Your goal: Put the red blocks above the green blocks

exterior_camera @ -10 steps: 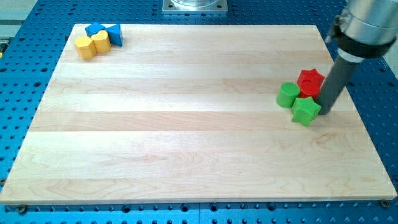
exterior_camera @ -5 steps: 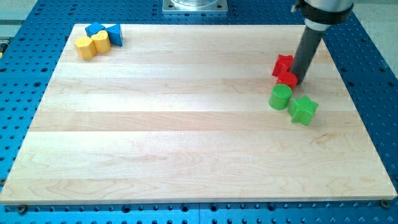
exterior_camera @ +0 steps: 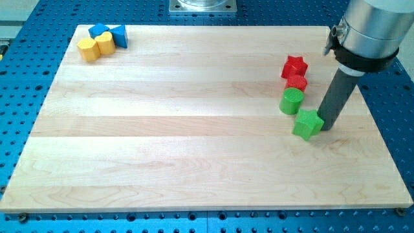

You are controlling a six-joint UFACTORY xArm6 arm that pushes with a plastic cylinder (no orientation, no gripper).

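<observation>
A red star block (exterior_camera: 294,66) lies at the view's right, with a red round block (exterior_camera: 297,82) touching it just below. A green cylinder (exterior_camera: 291,101) sits directly below the red round block, touching it. A green star block (exterior_camera: 307,123) lies below and right of the cylinder. My tip (exterior_camera: 325,127) rests on the board against the right side of the green star.
At the view's top left corner sit two yellow blocks (exterior_camera: 96,46) and two blue blocks (exterior_camera: 110,33) in a tight cluster. The wooden board's (exterior_camera: 194,129) right edge runs not far right of my rod.
My tip has moved from beside the red blocks down to the green star's right side. The green star has shifted slightly left. The red star has turned a little.
</observation>
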